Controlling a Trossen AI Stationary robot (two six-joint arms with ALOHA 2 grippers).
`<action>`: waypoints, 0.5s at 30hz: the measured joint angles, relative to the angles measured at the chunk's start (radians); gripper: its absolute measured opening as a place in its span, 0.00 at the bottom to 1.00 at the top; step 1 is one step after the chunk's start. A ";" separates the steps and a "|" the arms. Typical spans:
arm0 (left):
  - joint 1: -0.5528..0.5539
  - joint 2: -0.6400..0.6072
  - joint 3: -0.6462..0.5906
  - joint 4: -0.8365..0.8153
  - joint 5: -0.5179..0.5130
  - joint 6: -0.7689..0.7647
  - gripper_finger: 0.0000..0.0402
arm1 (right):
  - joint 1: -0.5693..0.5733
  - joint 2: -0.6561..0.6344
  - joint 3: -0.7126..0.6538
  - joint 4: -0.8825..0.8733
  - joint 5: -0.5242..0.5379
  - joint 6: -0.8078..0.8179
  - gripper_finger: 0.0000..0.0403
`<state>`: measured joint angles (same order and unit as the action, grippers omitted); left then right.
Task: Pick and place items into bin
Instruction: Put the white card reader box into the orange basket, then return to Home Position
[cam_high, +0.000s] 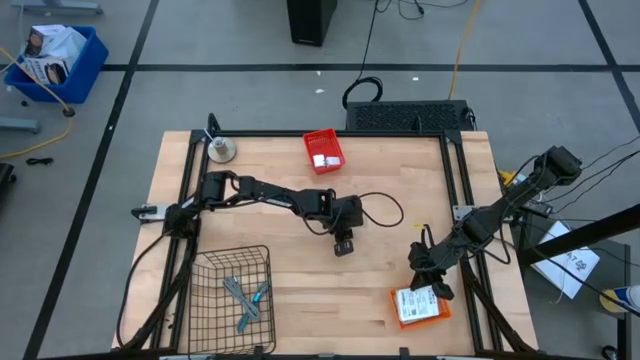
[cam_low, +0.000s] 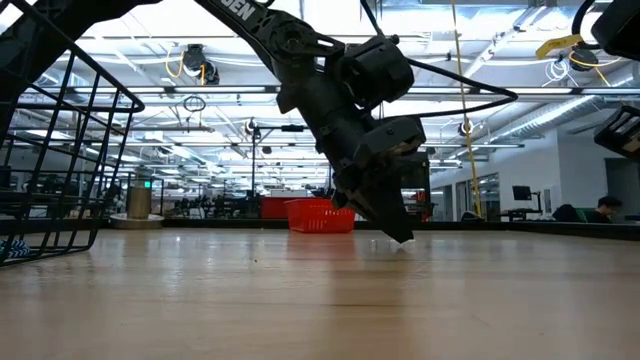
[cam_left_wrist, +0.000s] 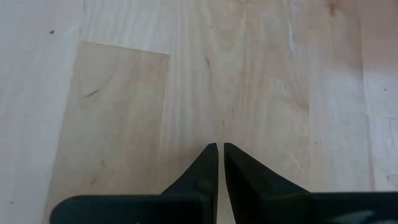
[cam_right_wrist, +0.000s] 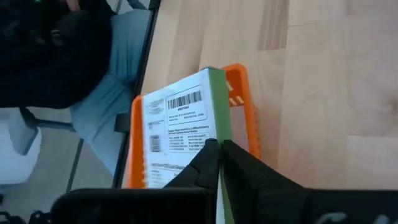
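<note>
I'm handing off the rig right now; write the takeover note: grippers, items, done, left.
Left gripper: shut, empty, low over the bare table centre.
Right gripper: shut, empty, above the orange bin at the near right corner.
Done: a white printed packet lies in the orange bin.
Elsewhere: teal-handled tool and grey metal tool lie in the wire basket; small white blocks lie in the red bin.
Left: no loose items visible on the table.

Pale wood table (cam_high: 300, 260), wire basket (cam_high: 232, 290), printed paper packet (cam_right_wrist: 177, 134).

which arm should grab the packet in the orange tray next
Right. Its claw hangs directly over the packet in the orange tray. The left claw is mid-table over bare wood.
</note>
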<state>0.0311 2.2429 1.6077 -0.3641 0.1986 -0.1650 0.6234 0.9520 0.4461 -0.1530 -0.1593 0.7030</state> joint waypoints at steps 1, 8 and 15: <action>0.000 0.000 0.000 0.000 0.000 0.000 0.08 | 0.001 0.000 0.000 -0.001 -0.001 0.006 0.04; 0.000 0.000 0.000 -0.001 0.000 -0.005 0.08 | 0.002 0.000 0.000 0.000 0.057 0.098 0.17; -0.002 0.001 -0.001 0.035 0.026 0.003 0.08 | -0.012 -0.016 0.000 0.010 0.054 0.046 0.33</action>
<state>0.0296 2.2436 1.6071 -0.3295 0.2247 -0.1622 0.6117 0.9361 0.4461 -0.1433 -0.1051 0.7486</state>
